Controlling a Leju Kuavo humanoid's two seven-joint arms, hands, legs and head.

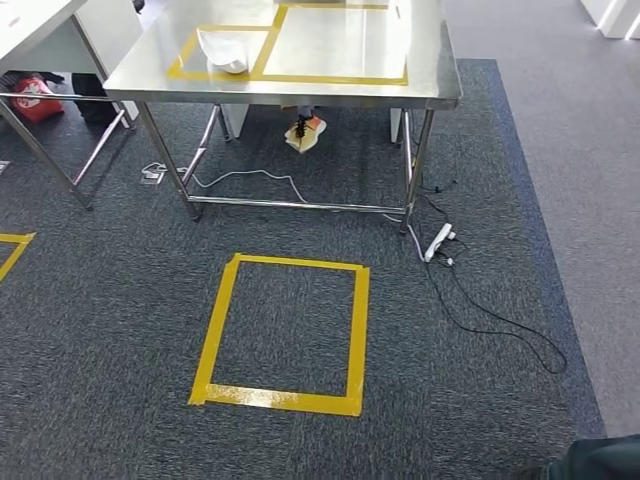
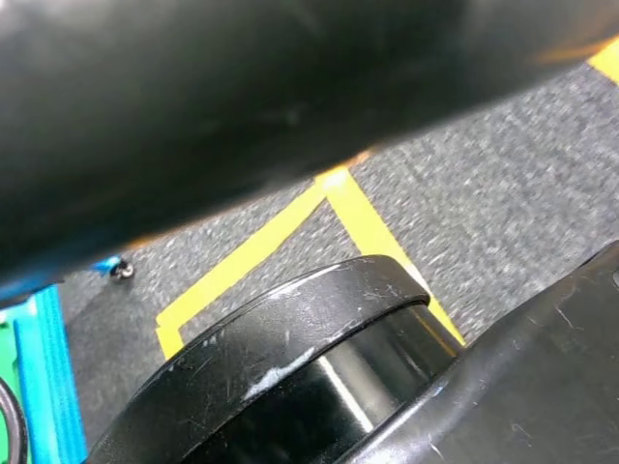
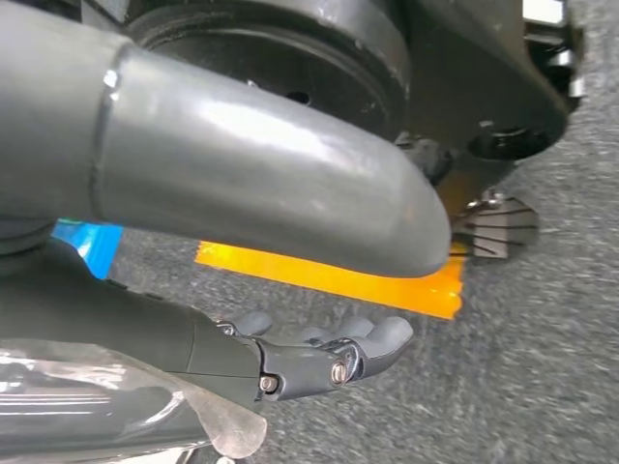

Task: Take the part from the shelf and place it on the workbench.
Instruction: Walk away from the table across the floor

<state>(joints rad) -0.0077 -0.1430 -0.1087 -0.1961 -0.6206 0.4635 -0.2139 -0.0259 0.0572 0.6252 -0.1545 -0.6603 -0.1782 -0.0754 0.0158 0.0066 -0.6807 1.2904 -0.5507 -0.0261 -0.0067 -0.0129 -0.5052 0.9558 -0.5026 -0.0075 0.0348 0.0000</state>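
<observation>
While the right robot hand (image 3: pixel 313 358) hangs above the carpet, a clear plastic bag (image 3: pixel 109 411) is seen against its fingers; whether it is gripped cannot be told. A white part (image 1: pixel 223 50) already lies on the surface (image 1: pixel 362 85), inside the yellow tape frame (image 1: pixel 226 72), presumably its marked place.

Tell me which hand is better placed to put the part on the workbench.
Probably the right hand: clear plastic wrapping lies against it, perhaps the part. The workbench stands ahead.

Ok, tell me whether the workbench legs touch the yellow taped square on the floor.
Apart. In the head view a band of bare carpet lies between the workbench legs and the far edge of the taped square.
</observation>
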